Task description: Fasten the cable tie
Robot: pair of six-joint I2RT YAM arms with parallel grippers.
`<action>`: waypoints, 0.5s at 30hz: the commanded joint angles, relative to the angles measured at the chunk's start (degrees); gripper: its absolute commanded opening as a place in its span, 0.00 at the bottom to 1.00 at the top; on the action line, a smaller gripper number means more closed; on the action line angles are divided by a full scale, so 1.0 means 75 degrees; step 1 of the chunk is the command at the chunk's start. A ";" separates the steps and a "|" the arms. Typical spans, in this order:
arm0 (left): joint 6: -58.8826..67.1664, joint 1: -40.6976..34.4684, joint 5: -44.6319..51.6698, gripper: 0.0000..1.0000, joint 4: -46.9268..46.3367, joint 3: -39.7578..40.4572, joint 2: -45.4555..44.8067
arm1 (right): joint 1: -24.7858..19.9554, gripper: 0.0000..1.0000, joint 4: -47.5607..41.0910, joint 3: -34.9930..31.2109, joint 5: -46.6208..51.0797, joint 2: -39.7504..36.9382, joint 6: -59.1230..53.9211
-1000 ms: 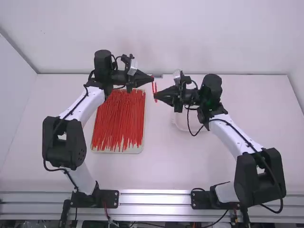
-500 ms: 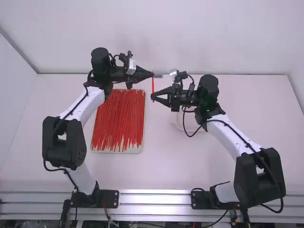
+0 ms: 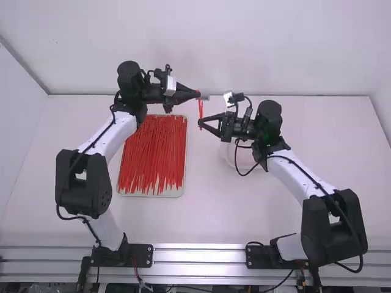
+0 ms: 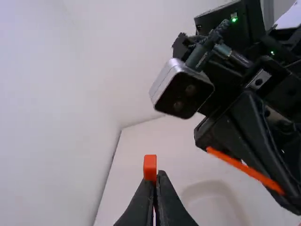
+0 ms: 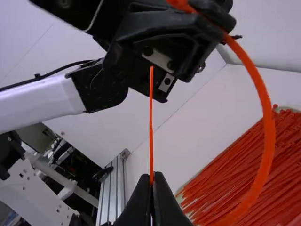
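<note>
1. The cable tie [image 3: 200,111] is held in the air between the arms, bent into a loop. It looks unfastened, so threading and tightening are probably still to do.
2. The left gripper [image 4: 154,181] has its fingers clamped on the tie's head, and the right gripper [image 5: 151,181] has its fingers clamped on the tail.
3. The tray [image 3: 153,195], to the left, holds a pile of spare ties [image 3: 153,152].

One left pincer [image 3: 196,94], one right pincer [image 3: 202,121], one cable tie [image 3: 200,110], one tray [image 3: 153,194], many ties [image 3: 153,152].
</note>
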 commanded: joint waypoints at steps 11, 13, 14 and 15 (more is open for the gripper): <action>0.0495 -0.0189 0.0117 0.02 0.0128 -0.0038 0.0017 | -0.0280 0.00 0.0254 -0.0012 -0.0070 0.0061 0.0300; 0.0621 -0.0189 0.0114 0.02 0.0076 -0.0038 0.0017 | -0.0271 0.00 0.0256 -0.0012 -0.0064 0.0061 0.0347; 0.0644 -0.0192 0.0114 0.02 0.0058 -0.0038 0.0017 | -0.0248 0.00 0.0256 -0.0012 -0.0061 0.0061 0.0367; 0.0691 -0.0195 0.0140 0.02 0.0044 -0.0038 0.0017 | -0.0233 0.00 0.0280 -0.0012 -0.0067 0.0061 0.0382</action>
